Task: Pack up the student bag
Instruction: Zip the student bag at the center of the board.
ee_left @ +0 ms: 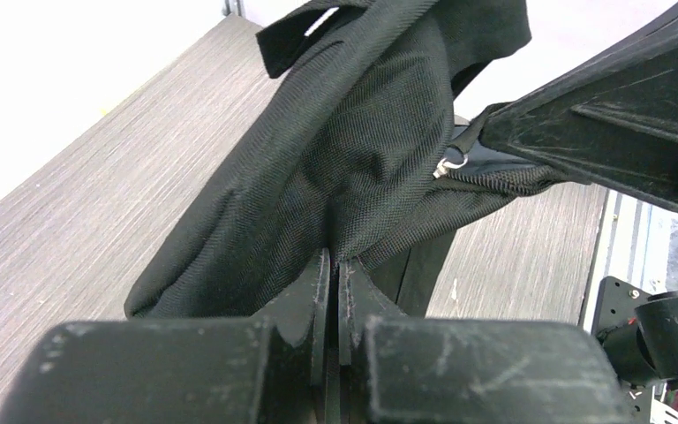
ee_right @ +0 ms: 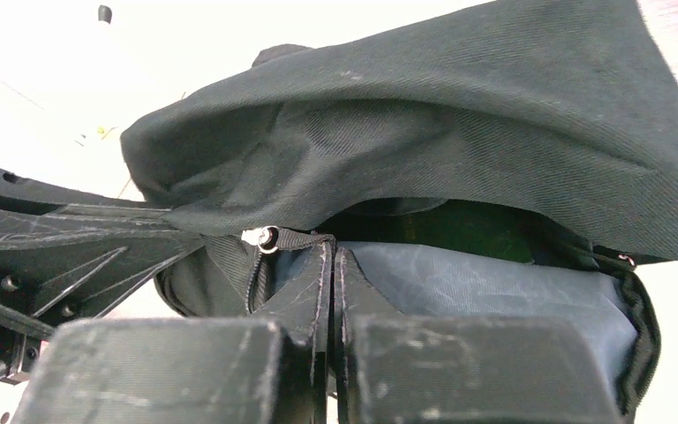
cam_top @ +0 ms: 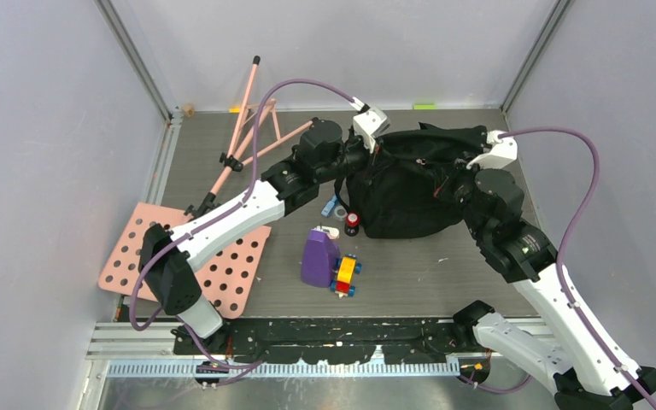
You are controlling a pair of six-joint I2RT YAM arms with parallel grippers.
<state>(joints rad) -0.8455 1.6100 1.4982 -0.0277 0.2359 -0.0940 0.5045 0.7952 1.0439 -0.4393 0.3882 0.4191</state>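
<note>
A grey wood-grain table sits between pale walls. The student bag, one floppy black backpack, lies toward the far middle of it with both arms reaching in.

Only the overhead view shows the rest. At the left there is one pink pegboard, partly under the left arm, and behind it one pink rod frame leaning toward the back wall. In front of the bag stand one purple container, one block toy in yellow, red and blue touching it, and one small red-capped bottle just beside the bag. A bluish item by that bottle is too small to name. From above, both claws are lost against the black fabric.

The wrist views settle them. The left claw has its fingers pressed together, pinching a fold of the bag's outer weave. The right claw is likewise closed, clamped on the fabric pull tab of the bag's zip.

Only the right wrist view looks inside the bag. It shows grey lining under a drooping black flap, and the inside behind the lining is too dark to read. One metal zip ring shows beside the right claw's tips. The left wrist view also shows a ring, with the other claw's finger cut off at the frame's right.
</note>
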